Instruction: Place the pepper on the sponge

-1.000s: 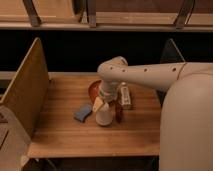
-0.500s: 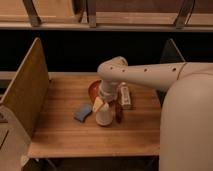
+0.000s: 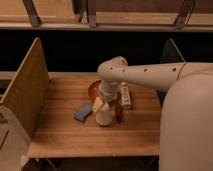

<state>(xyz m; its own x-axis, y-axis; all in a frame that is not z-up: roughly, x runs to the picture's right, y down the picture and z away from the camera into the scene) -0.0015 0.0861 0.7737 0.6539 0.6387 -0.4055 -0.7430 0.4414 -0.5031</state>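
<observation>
The pepper [image 3: 119, 111], small, dark red and glossy, lies on the wooden table [image 3: 65, 135] just right of a white cup [image 3: 104, 118]. Left of the cup, the sponge [image 3: 82, 113] lies flat as a small blue pad. My white arm reaches in from the right and bends down over the middle of the table. Its gripper [image 3: 101, 105] hangs open right above the cup, between the sponge and the pepper. It holds nothing. The arm's wrist hides part of the gripper.
An orange-red bowl [image 3: 94, 90] sits behind the cup, partly hidden by the arm. A white oblong box [image 3: 125, 96] lies behind the pepper. A tall wooden side panel [image 3: 27, 90] bounds the table's left edge. My large white body [image 3: 187, 130] fills the right foreground.
</observation>
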